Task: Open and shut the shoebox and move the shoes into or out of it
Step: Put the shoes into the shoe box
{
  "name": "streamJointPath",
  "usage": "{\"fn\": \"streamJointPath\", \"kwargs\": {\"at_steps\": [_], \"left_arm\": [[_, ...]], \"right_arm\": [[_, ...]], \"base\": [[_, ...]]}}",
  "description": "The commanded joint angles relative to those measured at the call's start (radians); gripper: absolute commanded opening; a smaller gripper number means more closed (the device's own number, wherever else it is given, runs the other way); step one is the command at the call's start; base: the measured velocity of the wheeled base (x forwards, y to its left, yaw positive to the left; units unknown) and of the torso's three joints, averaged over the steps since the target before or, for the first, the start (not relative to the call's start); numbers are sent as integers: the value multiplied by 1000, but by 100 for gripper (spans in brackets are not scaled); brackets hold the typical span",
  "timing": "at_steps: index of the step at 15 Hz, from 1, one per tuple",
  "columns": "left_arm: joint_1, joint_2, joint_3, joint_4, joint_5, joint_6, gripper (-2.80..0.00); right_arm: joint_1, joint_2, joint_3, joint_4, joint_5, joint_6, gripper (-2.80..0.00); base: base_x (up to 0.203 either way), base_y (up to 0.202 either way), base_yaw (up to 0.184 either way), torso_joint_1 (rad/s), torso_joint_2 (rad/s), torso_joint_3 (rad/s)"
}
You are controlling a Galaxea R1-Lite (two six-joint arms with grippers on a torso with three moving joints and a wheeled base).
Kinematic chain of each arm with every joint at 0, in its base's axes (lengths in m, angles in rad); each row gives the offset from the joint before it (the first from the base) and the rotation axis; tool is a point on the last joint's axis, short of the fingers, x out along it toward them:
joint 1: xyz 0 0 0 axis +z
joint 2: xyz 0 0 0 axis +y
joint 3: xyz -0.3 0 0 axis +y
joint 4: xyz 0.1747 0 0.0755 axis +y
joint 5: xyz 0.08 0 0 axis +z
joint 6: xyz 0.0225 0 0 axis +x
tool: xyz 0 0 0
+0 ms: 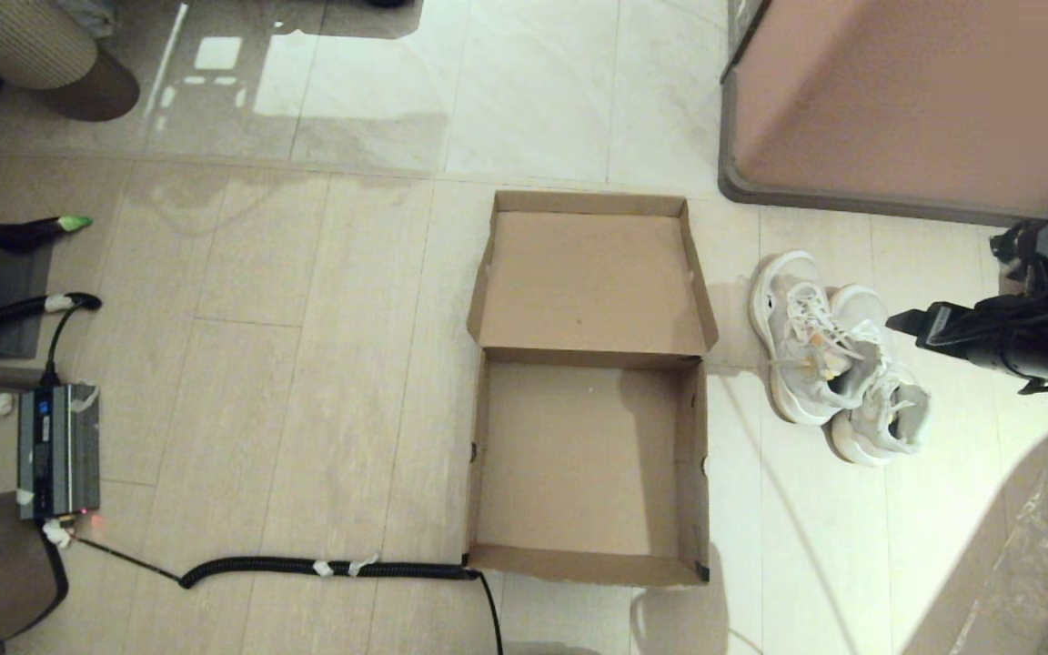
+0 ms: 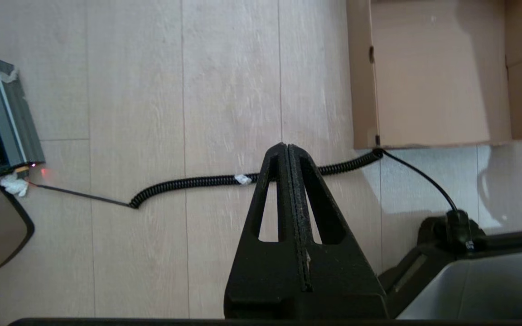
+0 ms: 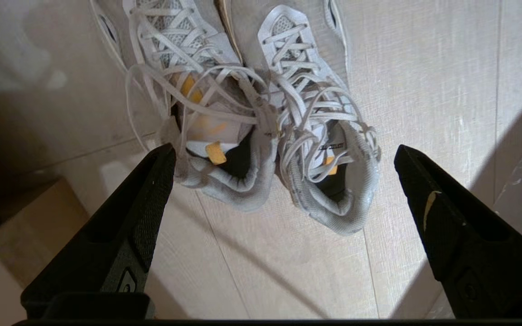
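Shoebox [image 1: 583,455] sits on the floor in the middle of the head view, one box, its hinged lid [image 1: 592,277] thrown flat back on the far side so that the whole interior lies open and bare. That wide-open posture, I judge, suits loading: nothing blocks a drop from above. Just beside its right wall stand the shoes [image 1: 838,359], two white sneakers, pressed side by side with heels toward the robot and toes away. Paired so tightly, they look placed for a single grasp across both collars.

The right end effector [image 3: 283,167] hangs above and a little behind the heels, its two fingers spread wide, one outside each shoe, touching neither. The spread looks just enough to straddle the pair, so the likely step in hand is the approach to picking them up; loose laces on the sneaker nearer the box could snag a fingertip.

The left end effector [image 2: 288,147] is parked over bare floor near the box's near left corner, its two fingers pressed together and holding nothing.

One coiled black cable [image 1: 324,569] runs along the floor from one grey device [image 1: 55,450] on the left to that same box corner. One large pinkish-brown block [image 1: 924,100] stands beyond the shoes.
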Motion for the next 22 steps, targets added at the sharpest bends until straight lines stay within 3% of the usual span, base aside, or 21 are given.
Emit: {"fn": "streamJointPath", "kwargs": {"at_steps": [1,4,11,16,22], "left_arm": [[0,-5,-1,-1,5,-23,-280],[0,-5,-1,-7,8,-76,-280],[0,-5,-1,-7,9,-71,-280],[0,-5,-1,-2,8,-66,-280],[0,-5,-4,4,8,-66,-280]], "right_arm": [[-15,37,-5,-2,-1,4,0],[-24,63,11,-2,1,14,0],[-22,136,13,-4,6,156,0],[-8,190,-5,-112,20,161,0],[-27,276,-31,-125,6,182,0]], "base": [[0,0,0,0,0,0],[0,0,0,0,0,0],[0,0,0,0,0,0],[0,0,0,0,0,0],[0,0,0,0,0,0]]}}
